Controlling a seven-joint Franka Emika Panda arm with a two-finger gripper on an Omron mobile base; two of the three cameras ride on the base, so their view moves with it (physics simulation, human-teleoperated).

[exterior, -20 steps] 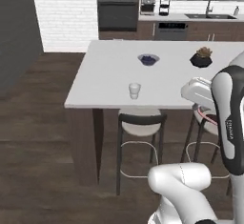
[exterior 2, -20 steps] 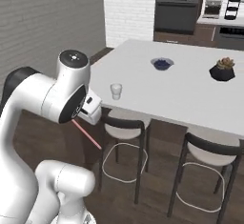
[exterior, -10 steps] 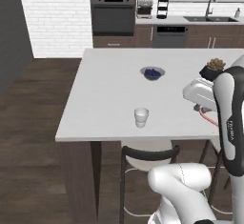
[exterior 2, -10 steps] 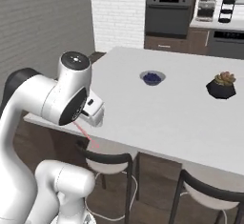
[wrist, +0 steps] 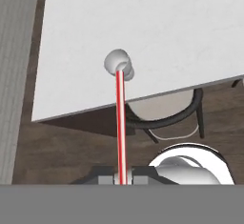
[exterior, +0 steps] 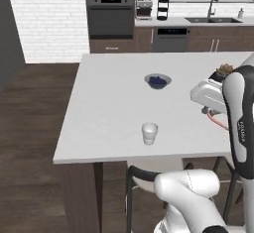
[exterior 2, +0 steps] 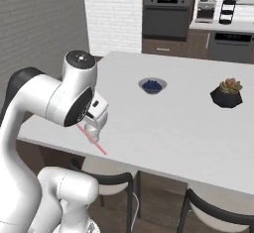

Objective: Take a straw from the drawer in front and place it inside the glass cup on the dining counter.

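Dark-floored kitchen with a brick wall, ovens and a far counter behind. One white-topped bench (exterior: 109,108) in front, the dining counter, with two stools (exterior 2: 106,180) tucked under its near edge. On top: one potted succulent (exterior 2: 227,92), one small blue bowl (exterior: 158,81), one glass cup (exterior: 149,133) near the near edge.

Carry step under way, judging by the grip: tool (wrist: 122,176) clamped together on one red-pink straw (wrist: 120,123), held out over the bench edge, free end pointing toward the cup in the hand view and seeming to reach its rim; whether touching, cannot tell.

Next move probably calls for tipping the straw more upright, centring its free end over the cup mouth, lowering, then letting go.
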